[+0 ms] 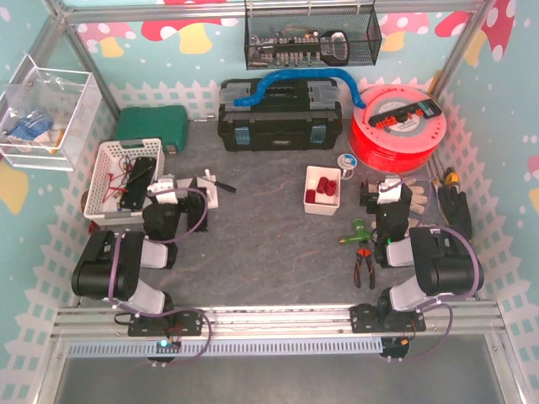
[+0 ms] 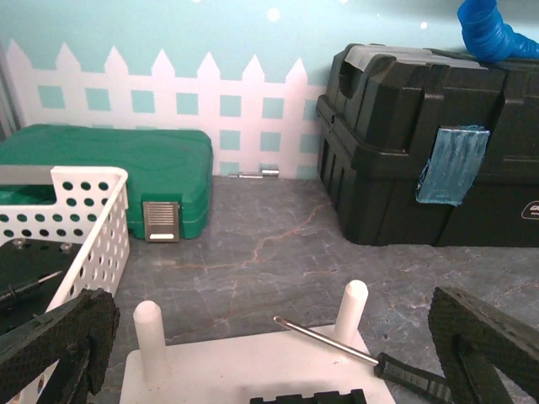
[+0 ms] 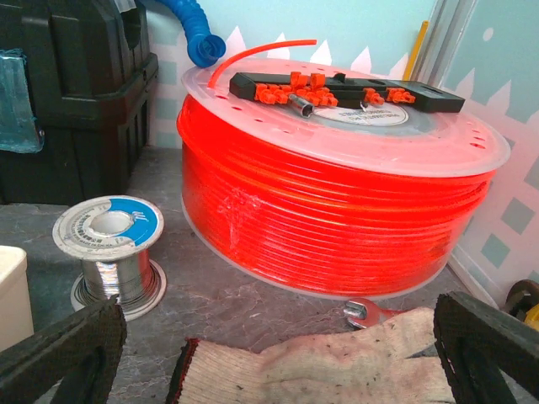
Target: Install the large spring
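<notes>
Left gripper (image 2: 269, 349), right gripper (image 3: 278, 353): both spread wide, empty. Large spring: not told apart among red pieces (image 1: 323, 188) in white tray (image 1: 322, 211), 10 o'clock of right gripper. Risk: grabbing a stubby cylinder by mistake; nudging tray on low approach.

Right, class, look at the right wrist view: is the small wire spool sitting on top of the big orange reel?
No, the small wire spool stands on the table beside the orange reel, not on it.
</notes>
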### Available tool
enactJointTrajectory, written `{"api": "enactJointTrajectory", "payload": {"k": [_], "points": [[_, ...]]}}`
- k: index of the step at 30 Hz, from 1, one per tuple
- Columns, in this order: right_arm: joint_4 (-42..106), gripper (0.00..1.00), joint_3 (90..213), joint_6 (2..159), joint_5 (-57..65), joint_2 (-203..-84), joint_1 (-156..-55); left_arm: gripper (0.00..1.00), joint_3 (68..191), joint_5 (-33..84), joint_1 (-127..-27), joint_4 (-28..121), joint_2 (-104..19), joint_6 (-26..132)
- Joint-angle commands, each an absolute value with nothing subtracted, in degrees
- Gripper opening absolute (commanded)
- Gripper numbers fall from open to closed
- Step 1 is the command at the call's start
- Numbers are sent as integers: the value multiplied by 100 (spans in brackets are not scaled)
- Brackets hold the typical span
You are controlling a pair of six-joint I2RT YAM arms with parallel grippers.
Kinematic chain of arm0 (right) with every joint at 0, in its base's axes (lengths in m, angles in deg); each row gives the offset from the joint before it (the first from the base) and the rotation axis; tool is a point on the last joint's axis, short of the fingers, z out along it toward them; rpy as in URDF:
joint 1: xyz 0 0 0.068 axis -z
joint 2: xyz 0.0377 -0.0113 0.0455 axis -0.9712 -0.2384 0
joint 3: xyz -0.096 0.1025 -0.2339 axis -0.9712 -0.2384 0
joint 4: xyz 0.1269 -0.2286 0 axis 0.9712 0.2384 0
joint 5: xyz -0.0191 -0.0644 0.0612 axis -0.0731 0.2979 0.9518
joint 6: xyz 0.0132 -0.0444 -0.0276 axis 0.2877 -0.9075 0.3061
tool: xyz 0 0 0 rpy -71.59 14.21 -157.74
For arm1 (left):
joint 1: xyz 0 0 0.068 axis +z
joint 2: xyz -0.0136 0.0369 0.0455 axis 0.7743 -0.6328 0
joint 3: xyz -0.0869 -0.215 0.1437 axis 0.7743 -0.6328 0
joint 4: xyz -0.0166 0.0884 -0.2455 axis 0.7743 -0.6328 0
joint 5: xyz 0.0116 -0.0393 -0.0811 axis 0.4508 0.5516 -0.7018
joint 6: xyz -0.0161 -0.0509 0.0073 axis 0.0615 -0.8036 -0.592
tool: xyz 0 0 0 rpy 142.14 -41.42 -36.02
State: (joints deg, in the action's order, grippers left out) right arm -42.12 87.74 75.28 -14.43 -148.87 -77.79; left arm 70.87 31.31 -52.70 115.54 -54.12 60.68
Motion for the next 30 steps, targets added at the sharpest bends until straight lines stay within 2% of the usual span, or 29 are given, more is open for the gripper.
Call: {"api": "enactJointTrajectory", "payload": {"k": [1,10,15,17,20,25,28,30], "points": [[-4389,99,8750,7575,-1441,-14920,-7735,99,7062,3106,-5284,11674,-5437,6111],[-4424,99,8740,7576,-1474,-14891,-7735,99,7060,3115,-5285,11683,-5431,6111],[-3084,99,9096,7552,-1353,-14090,-7743,99,7046,3143,-5313,11549,-5197,6140],[-2454,99,9366,7552,-1235,-13668,-7740,99,7216,3171,-5328,10709,-4707,6113],[-1399,99,9842,7939,-1079,-12980,-7738,99,8057,3224,-5336,8667,-3884,5820],[731,99,11048,8467,-294,-12459,-7739,99,9694,3692,-5342,5824,-3102,3916],[1656,99,11488,9646,-596,-12414,-7735,99,10366,3306,-5338,4828,-2866,3667],[2241,99,11554,10552,-1018,-12320,-7735,99,10408,2781,-5338,4692,-2648,3702]]}}
